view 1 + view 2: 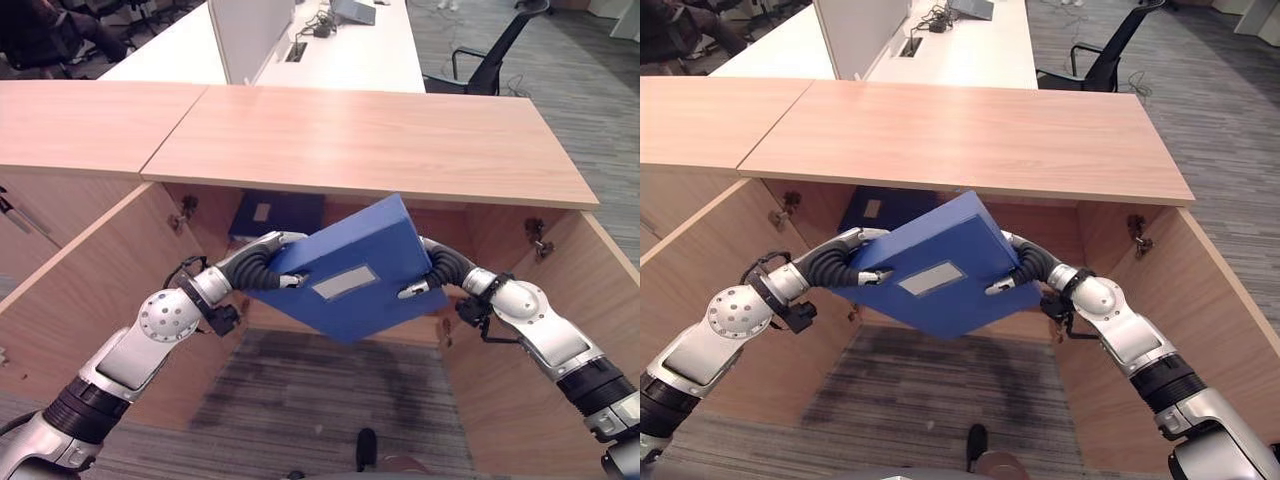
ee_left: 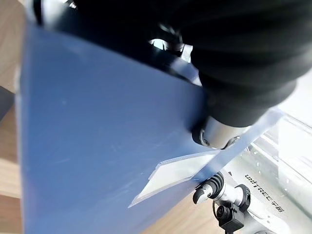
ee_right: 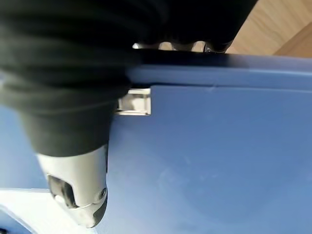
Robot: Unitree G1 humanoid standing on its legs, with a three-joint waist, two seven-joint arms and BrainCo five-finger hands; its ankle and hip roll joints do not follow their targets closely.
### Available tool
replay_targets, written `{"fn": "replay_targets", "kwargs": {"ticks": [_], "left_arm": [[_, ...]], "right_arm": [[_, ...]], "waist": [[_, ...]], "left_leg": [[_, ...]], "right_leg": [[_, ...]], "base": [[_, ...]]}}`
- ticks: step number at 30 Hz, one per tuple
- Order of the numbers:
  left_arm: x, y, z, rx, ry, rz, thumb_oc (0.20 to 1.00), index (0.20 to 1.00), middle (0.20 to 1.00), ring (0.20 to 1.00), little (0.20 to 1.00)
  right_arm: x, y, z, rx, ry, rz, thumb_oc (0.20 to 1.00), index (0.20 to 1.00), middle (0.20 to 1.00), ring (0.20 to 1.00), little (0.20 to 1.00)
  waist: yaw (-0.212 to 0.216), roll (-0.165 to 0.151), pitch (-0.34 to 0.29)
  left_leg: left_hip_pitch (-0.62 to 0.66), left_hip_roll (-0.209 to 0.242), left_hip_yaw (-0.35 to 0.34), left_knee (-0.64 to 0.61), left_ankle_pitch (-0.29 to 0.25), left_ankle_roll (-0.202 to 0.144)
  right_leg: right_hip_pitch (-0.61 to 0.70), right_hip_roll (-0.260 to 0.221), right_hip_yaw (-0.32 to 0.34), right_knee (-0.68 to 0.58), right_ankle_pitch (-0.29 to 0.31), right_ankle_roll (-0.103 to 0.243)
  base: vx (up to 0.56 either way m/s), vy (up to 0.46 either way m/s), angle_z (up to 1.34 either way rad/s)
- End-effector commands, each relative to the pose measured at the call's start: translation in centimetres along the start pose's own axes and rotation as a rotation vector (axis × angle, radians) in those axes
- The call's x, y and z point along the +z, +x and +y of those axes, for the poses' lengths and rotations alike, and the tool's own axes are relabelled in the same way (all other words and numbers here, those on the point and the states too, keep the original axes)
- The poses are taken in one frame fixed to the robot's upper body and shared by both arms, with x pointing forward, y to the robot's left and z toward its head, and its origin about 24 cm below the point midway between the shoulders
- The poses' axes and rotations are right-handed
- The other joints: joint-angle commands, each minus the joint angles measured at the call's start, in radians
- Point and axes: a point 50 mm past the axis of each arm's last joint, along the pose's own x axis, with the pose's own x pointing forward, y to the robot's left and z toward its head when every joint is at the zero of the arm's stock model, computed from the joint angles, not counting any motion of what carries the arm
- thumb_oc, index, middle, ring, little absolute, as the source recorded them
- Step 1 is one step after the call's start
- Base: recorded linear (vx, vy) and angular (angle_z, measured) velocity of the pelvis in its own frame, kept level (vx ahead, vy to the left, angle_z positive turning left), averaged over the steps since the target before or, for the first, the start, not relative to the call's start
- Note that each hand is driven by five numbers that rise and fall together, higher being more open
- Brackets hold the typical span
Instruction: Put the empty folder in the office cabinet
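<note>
A blue folder, box-shaped with smooth matte faces and sharp edges, is held tilted in the air in front of the open office cabinet, one corner raised toward the cabinet top and the opposite corner hanging low over the opening. A clear plastic label pocket with a pale card in it is seen on the upward face. The folder is clamped in the left hand, with the right hand open at the opposite edge. The left hand is set against the folder's left edge, its thumb laid over the upper face and the fingers passed beneath; in the left wrist view the thumb tip is seen by the label pocket. The right hand is set at the right edge, thumb curled on top of the face, fingers hidden under the folder; only the left hand is closed on the folder. Inside the cabinet, behind the held folder, a second blue folder is seen lying flat, with a small pale label. The cabinet is of light wood-grain board, with both doors swung open and metal hinges visible. Grey striped carpet lies below. Beyond the cabinet top, a white desk and a black office chair are seen.
</note>
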Motion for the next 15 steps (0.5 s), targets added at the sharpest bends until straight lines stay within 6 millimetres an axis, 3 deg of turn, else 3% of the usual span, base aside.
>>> {"fn": "replay_targets", "kwargs": {"ticks": [1,10,12,13,15], "left_arm": [[4.1,2.3,0.9,0.007,-0.028,-0.274,0.2,0.2,0.2,0.2,0.2],[7.3,3.0,0.2,-0.035,-0.174,-0.465,0.2,0.2,0.2,0.2,0.2],[7.6,3.4,-0.1,-0.041,-0.2,-0.487,0.2,0.2,0.2,0.2,0.2],[7.7,3.6,-0.3,-0.044,-0.214,-0.497,0.2,0.2,0.2,0.2,0.2],[7.8,3.7,-0.5,-0.045,-0.233,-0.504,0.2,0.2,0.2,0.2,0.2]], "right_arm": [[3.4,2.0,0.2,0.045,0.046,-0.177,1.0,1.0,1.0,1.0,1.0],[0.8,3.9,2.7,0.055,0.207,-0.103,1.0,1.0,1.0,1.0,1.0],[1.0,4.2,3.1,0.054,0.229,-0.117,0.398,0.398,0.398,0.398,0.398],[1.0,4.3,3.3,0.048,0.24,-0.123,0.2,0.2,0.2,0.2,0.2],[0.9,4.4,3.7,0.032,0.27,-0.133,0.2,0.2,0.2,0.2,0.2]], "waist": [[-0.002,-0.053,-0.038],[-0.002,-0.053,-0.042],[-0.004,-0.052,-0.041],[-0.005,-0.05,-0.041],[-0.007,-0.049,-0.041]], "left_leg": [[-0.001,-0.015,0.01,0.002,-0.062,-0.024],[0.003,-0.014,0.01,0.002,-0.063,-0.023],[0.003,-0.014,0.01,0.002,-0.063,-0.023],[0.003,-0.014,0.01,0.002,-0.064,-0.023],[0.005,-0.014,0.011,0.002,-0.065,-0.022]], "right_leg": [[0.114,-0.017,-0.034,0.006,-0.137,0.096],[0.12,-0.017,-0.033,0.006,-0.139,0.093],[0.119,-0.017,-0.033,0.006,-0.139,0.093],[0.119,-0.016,-0.031,0.006,-0.139,0.092],[0.119,-0.016,-0.031,0.006,-0.14,0.092]], "base": [[0.0,0.0,0.0],[0.0,0.0,0.0],[0.0,0.0,0.0],[0.0,0.0,0.0],[0.0,0.0,0.0]]}}
